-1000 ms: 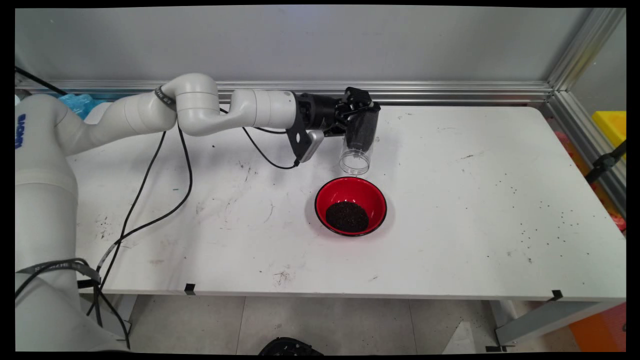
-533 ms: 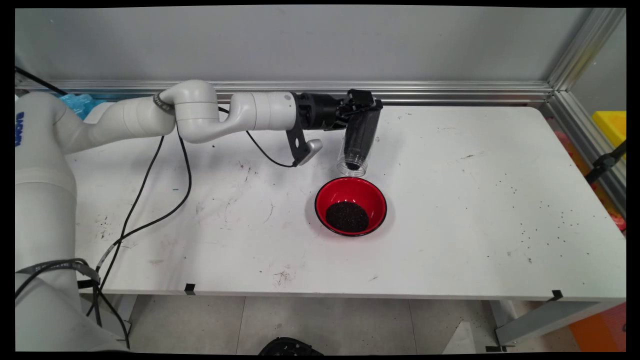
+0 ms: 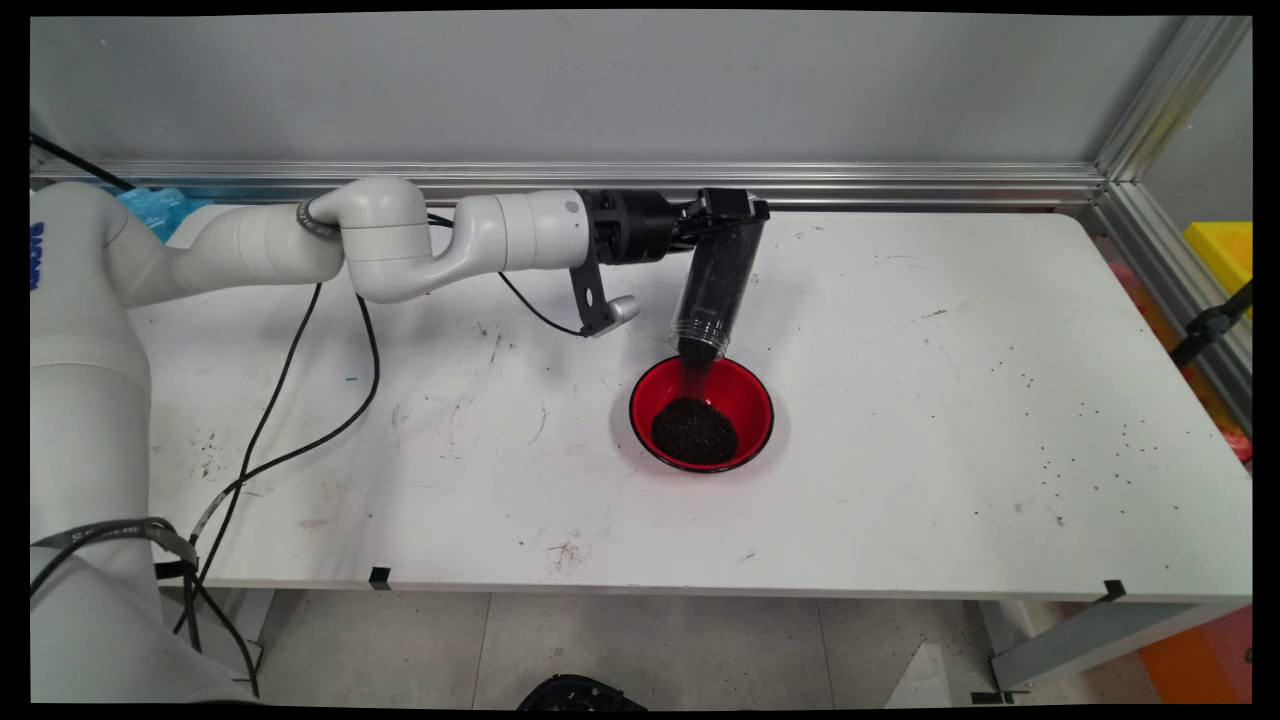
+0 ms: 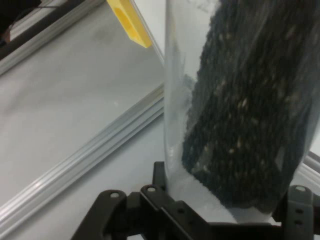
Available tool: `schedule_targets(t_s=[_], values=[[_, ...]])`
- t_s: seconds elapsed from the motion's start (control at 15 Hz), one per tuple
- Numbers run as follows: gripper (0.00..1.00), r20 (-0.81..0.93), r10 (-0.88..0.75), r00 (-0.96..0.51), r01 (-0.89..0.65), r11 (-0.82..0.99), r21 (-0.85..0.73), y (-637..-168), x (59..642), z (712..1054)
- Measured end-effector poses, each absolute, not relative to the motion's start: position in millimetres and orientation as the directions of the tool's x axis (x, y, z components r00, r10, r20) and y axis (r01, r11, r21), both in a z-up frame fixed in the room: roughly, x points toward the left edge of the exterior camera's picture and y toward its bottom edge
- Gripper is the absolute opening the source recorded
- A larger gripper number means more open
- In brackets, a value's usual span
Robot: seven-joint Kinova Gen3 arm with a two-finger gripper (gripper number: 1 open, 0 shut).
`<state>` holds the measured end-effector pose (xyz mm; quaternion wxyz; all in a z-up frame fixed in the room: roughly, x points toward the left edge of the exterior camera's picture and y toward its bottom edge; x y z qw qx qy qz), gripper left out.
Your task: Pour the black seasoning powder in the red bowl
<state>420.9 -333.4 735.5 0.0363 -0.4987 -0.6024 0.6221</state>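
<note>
A clear plastic jar (image 3: 715,280), cylindrical and packed with fine black grains, is hanging mouth-down just above centre frame, and the pincer (image 3: 728,208) is pinching it near its base. A thin stream of grains is falling from its mouth into a glossy red bowl (image 3: 702,412) sitting directly below, where a dark mound is lying. The scuffed white tabletop (image 3: 950,420) is carrying scattered specks at right. The white arm (image 3: 450,235) is reaching in horizontally from the left, black cables (image 3: 300,400) drooping beneath it.
</note>
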Motion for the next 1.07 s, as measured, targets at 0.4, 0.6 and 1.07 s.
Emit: schedule_targets(t_s=[0.4, 0.6, 1.07], values=[[0.0, -0.626, 0.622, -0.471, 0.567, -0.33, -0.755, -327, 414, 736], [0.0, -0.634, 0.618, -0.465, 0.566, -0.343, -0.75, -324, 411, 736], [0.0, -0.456, 0.683, -0.571, 0.484, -0.17, -0.859, -325, 406, 727]])
